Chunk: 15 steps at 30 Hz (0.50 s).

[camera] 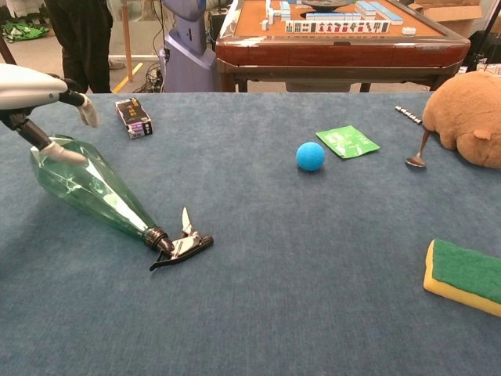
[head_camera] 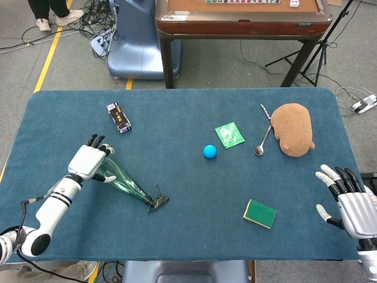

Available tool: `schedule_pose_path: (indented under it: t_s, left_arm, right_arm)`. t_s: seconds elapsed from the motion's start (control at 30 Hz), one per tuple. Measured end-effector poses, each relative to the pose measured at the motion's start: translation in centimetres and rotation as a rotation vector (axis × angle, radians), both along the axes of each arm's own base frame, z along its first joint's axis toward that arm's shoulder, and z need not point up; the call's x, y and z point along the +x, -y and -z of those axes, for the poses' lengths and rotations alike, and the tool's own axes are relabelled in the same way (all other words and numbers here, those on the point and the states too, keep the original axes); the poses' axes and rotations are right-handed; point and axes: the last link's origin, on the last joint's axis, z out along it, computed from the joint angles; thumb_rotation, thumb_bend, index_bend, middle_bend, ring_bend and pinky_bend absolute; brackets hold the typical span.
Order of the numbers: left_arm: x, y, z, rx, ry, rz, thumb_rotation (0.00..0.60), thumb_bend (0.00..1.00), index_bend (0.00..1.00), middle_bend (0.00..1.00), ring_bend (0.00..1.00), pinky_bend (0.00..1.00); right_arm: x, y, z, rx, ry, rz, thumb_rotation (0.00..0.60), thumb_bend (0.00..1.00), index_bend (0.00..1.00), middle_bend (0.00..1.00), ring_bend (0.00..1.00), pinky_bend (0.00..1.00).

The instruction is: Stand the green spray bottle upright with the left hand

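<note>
While lying flat on the worktop near the left edge, green spray bottle with long axis running from fat base under left hand, fingers spread and touching without a grasp, to trigger down-right; right hand far off, released.

The green spray bottle is clear green plastic with a black trigger head, lying on its side on the table. Seen from the head view, its wide base points toward ten o'clock and its nozzle toward four o'clock.
</note>
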Motion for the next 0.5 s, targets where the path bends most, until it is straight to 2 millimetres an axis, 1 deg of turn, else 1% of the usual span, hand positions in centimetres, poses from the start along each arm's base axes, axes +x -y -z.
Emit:
schedule_pose_path:
  t_s: [0.03,0.07,0.17,0.27,0.5]
  left_arm:
    - [0.1,0.5,0.1,-0.011,-0.003,0.027,0.581,0.04,0.23,0.22,0.01,0.0]
    - [0.1,1.2,0.3,-0.025,-0.007,0.059,0.6,0.03,0.23,0.21,0.01,0.0]
    - [0.0,2.8,0.9,-0.064,-0.01,0.118,0.6,0.03,0.23,0.21,0.01,0.0]
    - [-0.1,4.0,1.7,-0.104,-0.022,0.148,0.6,0.03,0.22,0.2,0.0,0.0]
    - [0.5,4.7,3.9,-0.143,-0.077,0.196,0.6,0.04,0.22,0.19,0.0,0.0]
  right_arm:
    - [0.0,0.0,0.0,0.0,0.0,0.002,0.6,0.3,0.19,0.12,0.0,0.0]
    - [-0.1,0.0,0.0,0.0,-0.001,0.004,0.6,0.3,0.19,0.12,0.0,0.0]
    - [-0.2,-0.1,-0.1,-0.001,-0.003,0.007,0.6,0.3,0.19,0.12,0.0,0.0]
    - [-0.1,-0.1,-0.1,-0.001,-0.003,0.005,0.6,0.3,0.19,0.12,0.0,0.0]
    - [-0.3,-0.2,-0.1,0.002,-0.003,0.015,0.6,0.3,0.19,0.12,0.0,0.0]
